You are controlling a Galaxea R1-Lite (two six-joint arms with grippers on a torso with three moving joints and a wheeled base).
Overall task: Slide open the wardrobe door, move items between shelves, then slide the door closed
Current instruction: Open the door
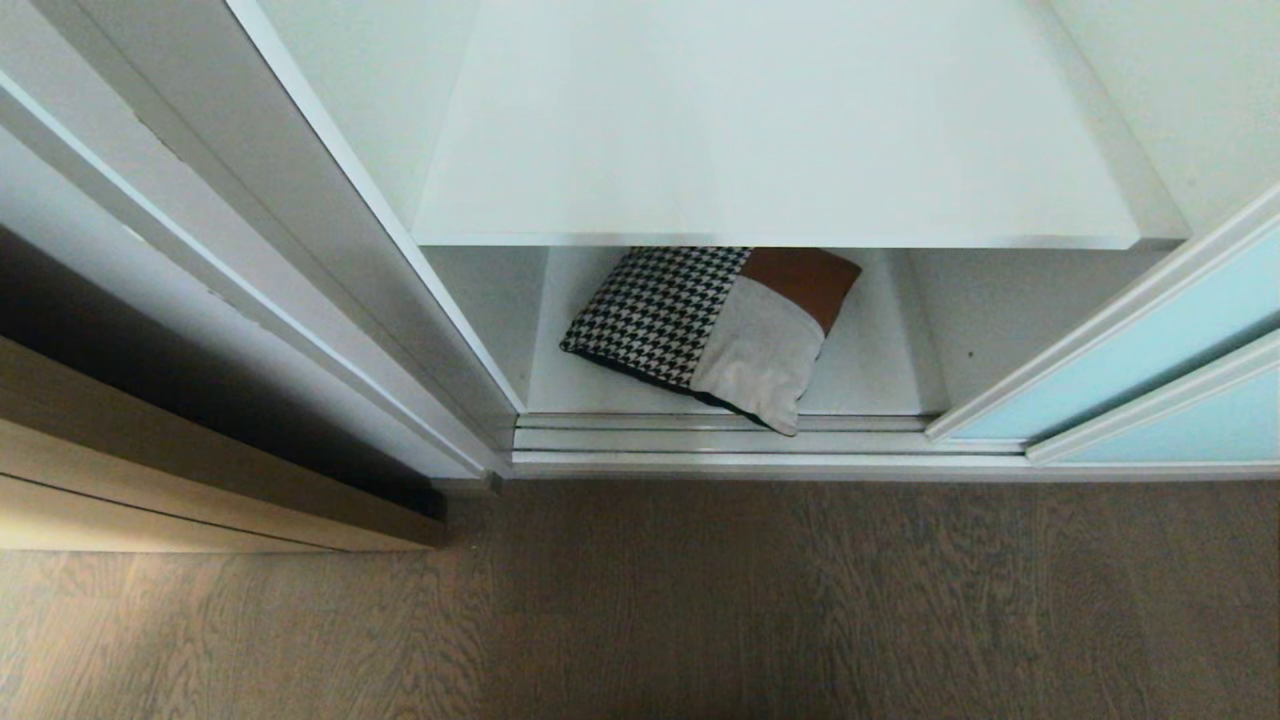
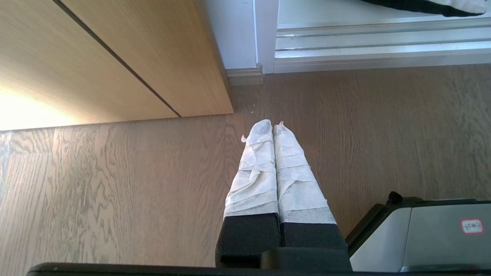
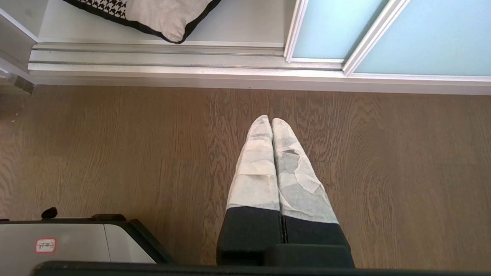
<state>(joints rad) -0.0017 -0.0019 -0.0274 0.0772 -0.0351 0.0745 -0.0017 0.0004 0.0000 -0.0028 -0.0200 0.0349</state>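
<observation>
Door step done: sliding wardrobe door (image 1: 1120, 350) slid right, bay open. Cushion (image 1: 715, 330) lies on lower shelf (image 1: 880, 370), corner over track, likely. Left tool (image 2: 272, 126) and right tool (image 3: 266, 120) pinched closed, empty, above floor (image 1: 700, 600). Next you reach in, spread jaws, grip cushion, lift to upper shelf (image 1: 770, 140).

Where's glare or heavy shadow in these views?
Left wrist view: blown-out glare on the tan wood-grain door. Head view: deep shadow in the gap beside that door; the cushion sits in shade under the upper shelf. Right wrist view: evenly lit, none obvious.
</observation>
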